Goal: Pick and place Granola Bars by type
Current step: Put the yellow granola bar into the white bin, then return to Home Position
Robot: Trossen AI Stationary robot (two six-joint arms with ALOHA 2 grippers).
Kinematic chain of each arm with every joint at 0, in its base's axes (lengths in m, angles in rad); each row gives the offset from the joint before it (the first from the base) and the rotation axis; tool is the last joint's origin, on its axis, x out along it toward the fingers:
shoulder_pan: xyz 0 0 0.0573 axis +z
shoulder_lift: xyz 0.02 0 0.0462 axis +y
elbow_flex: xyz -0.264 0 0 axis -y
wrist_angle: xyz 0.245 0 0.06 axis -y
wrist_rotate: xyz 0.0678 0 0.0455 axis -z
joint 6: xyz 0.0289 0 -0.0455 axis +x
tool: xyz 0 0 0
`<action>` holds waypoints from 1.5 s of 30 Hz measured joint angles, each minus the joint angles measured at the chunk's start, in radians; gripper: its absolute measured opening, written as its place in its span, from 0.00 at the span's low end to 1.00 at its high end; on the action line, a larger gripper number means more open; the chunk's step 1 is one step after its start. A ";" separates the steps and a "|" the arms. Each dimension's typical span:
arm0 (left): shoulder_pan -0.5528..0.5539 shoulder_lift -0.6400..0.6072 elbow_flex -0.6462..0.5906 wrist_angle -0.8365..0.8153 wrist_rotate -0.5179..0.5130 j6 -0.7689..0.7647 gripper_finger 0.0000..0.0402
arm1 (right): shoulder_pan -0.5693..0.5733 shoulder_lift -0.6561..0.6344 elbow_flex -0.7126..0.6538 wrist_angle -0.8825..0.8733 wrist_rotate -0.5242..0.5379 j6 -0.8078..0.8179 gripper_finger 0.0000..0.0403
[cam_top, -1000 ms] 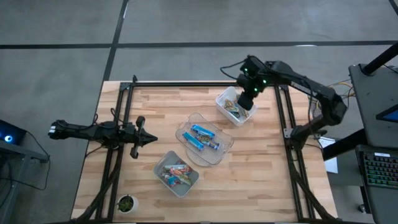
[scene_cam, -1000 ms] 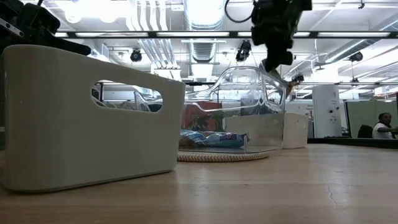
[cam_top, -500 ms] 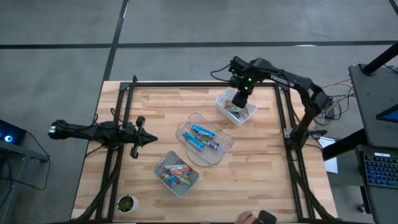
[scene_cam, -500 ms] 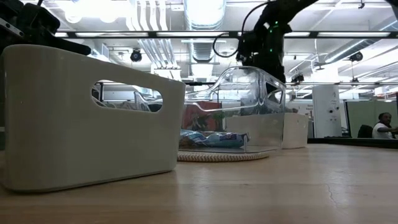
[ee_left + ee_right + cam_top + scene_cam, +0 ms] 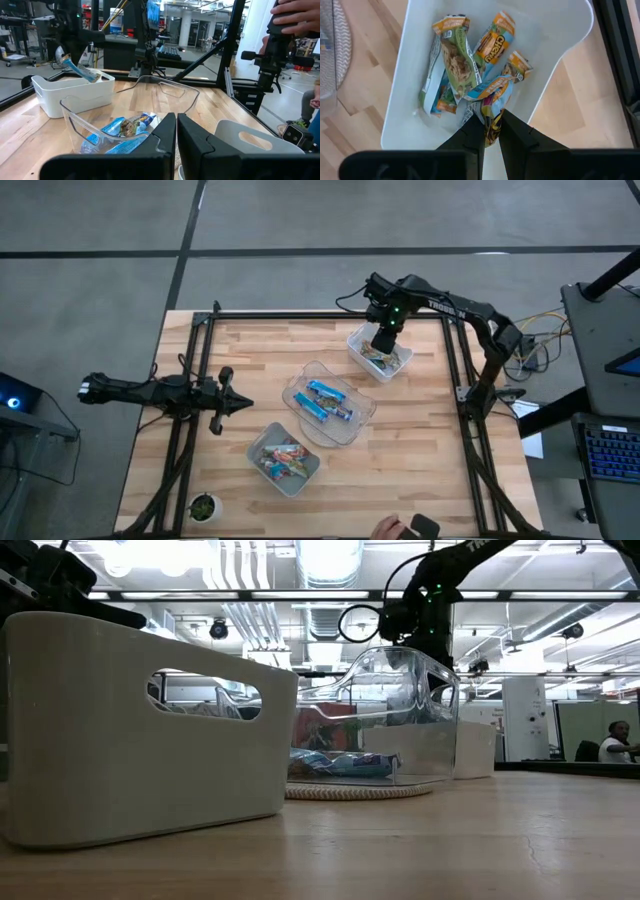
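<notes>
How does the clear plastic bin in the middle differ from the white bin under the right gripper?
The clear plastic bin is see-through and holds blue-wrapped bars; the white bin is opaque and holds greenish-brown bars. The right gripper holds a bar over the white bin only. The white bin sits on the wooden table, the clear one on a round woven mat.

Both arms are dark, near black, built of slim jointed segments. The right arm [image 5: 450, 305] carries small green lights near its wrist and white lettering on one link (too small to read); black cables loop beside it. The left arm [image 5: 150, 391] is matte black. Each hand ends in two blocky dark fingers [image 5: 160, 135].
</notes>
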 joint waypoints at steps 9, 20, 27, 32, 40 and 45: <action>0.000 0.000 0.000 0.000 0.000 0.000 0.00 | 0.000 0.000 -0.011 0.007 -0.001 0.003 0.13; 0.000 0.000 0.000 0.000 0.000 0.000 0.00 | 0.004 -0.001 -0.052 0.028 -0.001 0.045 0.37; 0.000 0.000 0.000 0.000 0.000 0.000 0.00 | 0.012 -0.007 -0.051 0.029 -0.001 0.047 0.37; 0.000 0.000 0.000 0.000 0.000 0.000 0.00 | 0.020 -0.024 -0.051 0.028 -0.002 0.045 0.25; 0.000 0.000 0.000 0.000 0.000 0.000 0.00 | 0.037 -0.098 -0.051 0.029 -0.013 0.043 0.03; 0.000 0.000 0.000 0.000 0.000 0.000 0.00 | 0.072 -0.197 -0.066 0.035 -0.057 0.050 0.02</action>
